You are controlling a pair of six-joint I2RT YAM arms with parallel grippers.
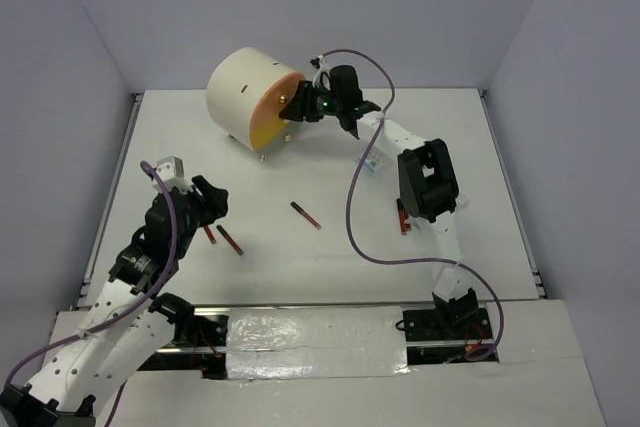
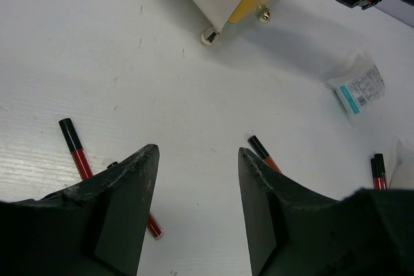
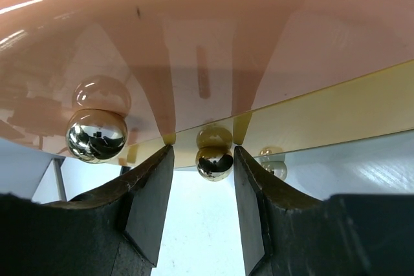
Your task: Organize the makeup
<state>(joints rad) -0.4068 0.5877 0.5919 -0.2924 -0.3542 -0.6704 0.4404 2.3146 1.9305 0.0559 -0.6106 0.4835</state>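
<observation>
The makeup lies scattered on the white table. One black-and-red stick point(image 1: 305, 214) lies mid-table, and two more point(image 1: 230, 240) are under my left gripper point(image 1: 212, 202). That gripper point(image 2: 197, 153) hovers open and empty above the table, with a stick point(image 2: 76, 150) to its left and another point(image 2: 262, 153) to its right. A clear packet point(image 2: 359, 88) lies further right, with a pair of sticks point(image 2: 377, 171) nearby. My right gripper point(image 3: 202, 150) is open at the chest's front, its fingers on either side of a small gold knob point(image 3: 215, 163).
The cream cylindrical chest point(image 1: 245, 87) stands on its small gold feet at the back, its orange drawer face point(image 1: 275, 112) turned toward the right arm. Other gold knobs point(image 3: 97, 135) stand beside the framed one. A purple cable point(image 1: 352, 217) loops over the table.
</observation>
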